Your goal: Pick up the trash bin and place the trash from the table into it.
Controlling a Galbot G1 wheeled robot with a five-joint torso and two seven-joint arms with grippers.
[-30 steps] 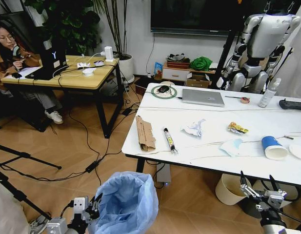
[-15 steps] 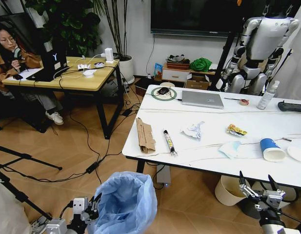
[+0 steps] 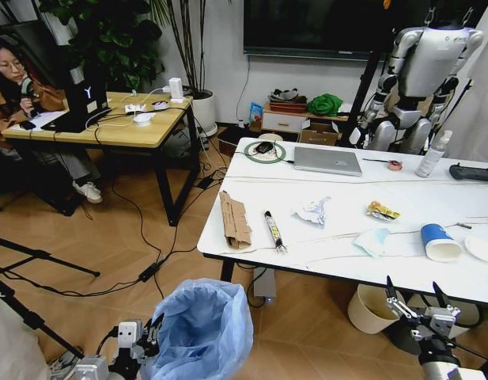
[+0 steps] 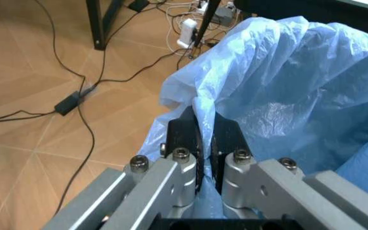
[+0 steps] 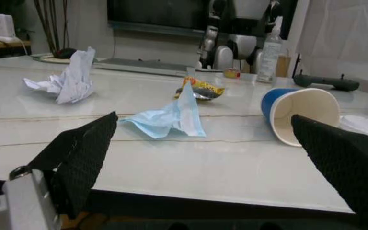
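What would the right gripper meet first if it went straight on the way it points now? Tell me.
Likely the light-blue face mask. The right gripper, jaws open, points across the table just above its near edge, with the mask lying between the jaws' line. Depth is unclear; the blue paper cup sits off to one side.

The trash bin is lined with a crinkly light-blue plastic bag. The table is glossy white with thin dark crack-like lines and black legs. On it lie torn brown cardboard, crumpled white paper, a yellow snack wrapper, a pale-blue piece of litter, and a blue paper cup with a white inside. The left gripper has black fingers on silver metal; the right gripper has 2 black textured pads. The floor is warm brown wood in a herringbone pattern
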